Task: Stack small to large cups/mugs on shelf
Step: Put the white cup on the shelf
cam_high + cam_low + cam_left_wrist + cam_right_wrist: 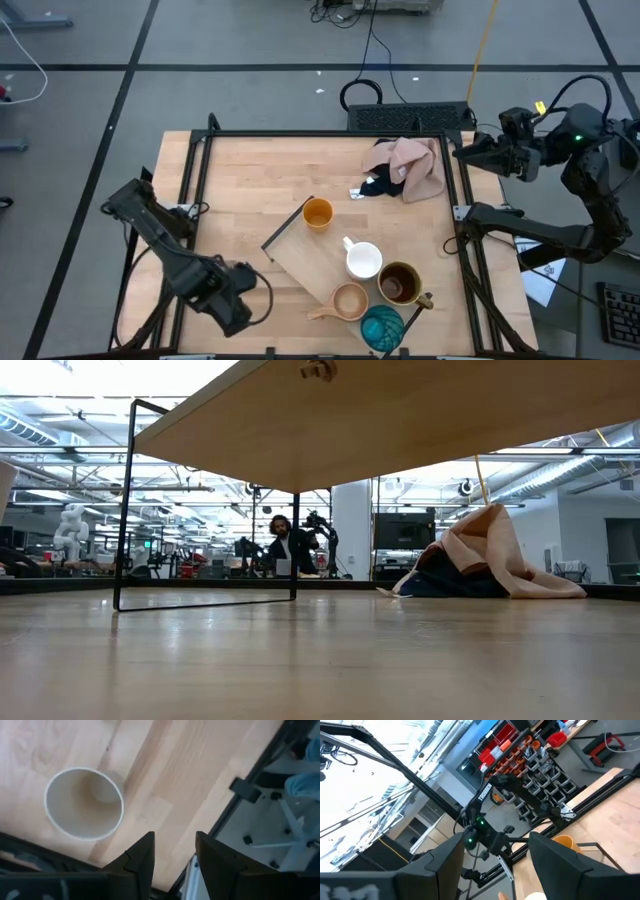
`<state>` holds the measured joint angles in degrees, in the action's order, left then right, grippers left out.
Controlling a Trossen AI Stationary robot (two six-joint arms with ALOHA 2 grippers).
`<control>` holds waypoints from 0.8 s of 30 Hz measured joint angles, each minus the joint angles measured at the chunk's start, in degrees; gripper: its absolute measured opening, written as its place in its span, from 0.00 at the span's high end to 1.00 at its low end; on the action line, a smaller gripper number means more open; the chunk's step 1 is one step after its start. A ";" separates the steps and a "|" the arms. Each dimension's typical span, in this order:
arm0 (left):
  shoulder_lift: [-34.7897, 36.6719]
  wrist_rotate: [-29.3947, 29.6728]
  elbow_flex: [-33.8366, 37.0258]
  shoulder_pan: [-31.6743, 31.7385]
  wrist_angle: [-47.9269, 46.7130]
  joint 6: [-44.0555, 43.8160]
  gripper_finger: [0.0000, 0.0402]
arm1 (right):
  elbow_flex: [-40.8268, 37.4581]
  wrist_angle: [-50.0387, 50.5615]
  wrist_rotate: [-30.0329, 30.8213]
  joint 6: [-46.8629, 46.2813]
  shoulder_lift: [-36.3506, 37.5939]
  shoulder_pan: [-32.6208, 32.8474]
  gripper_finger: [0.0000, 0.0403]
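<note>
Five cups crowd the shelf (310, 262): orange cup (317, 213) at its far end, white mug (364, 261), brown mug (398, 283), tan cup (349, 301) and teal cup (381, 326) at its near end. Left hand (173, 865), spread, hovers over the beige cup (84, 803), left of the shelf. Right hand (495, 865), spread, waits beyond the tabletop (250, 190), right of the shelf.

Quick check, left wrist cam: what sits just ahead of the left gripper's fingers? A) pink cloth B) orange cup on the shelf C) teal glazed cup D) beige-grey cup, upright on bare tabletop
D: the left wrist view shows the beige-grey cup mouth-up on the wooden tabletop, just beyond the open left gripper.
</note>
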<state>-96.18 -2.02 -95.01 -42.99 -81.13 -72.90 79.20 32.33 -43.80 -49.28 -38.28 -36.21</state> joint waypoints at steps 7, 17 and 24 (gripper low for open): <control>0.26 -4.09 8.60 1.36 5.28 2.59 0.64 | -0.02 1.39 -0.04 -0.31 0.00 0.00 0.47; 7.78 -2.55 21.64 3.14 13.32 0.32 0.64 | -0.02 1.41 -0.59 -1.05 0.04 0.00 0.47; 10.91 -2.91 28.99 3.72 20.99 -1.01 0.64 | -0.02 1.41 -0.59 -2.11 0.04 0.00 0.47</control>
<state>-85.27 -4.93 -66.02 -39.27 -60.14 -73.91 79.18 33.74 -44.38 -51.38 -38.24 -36.21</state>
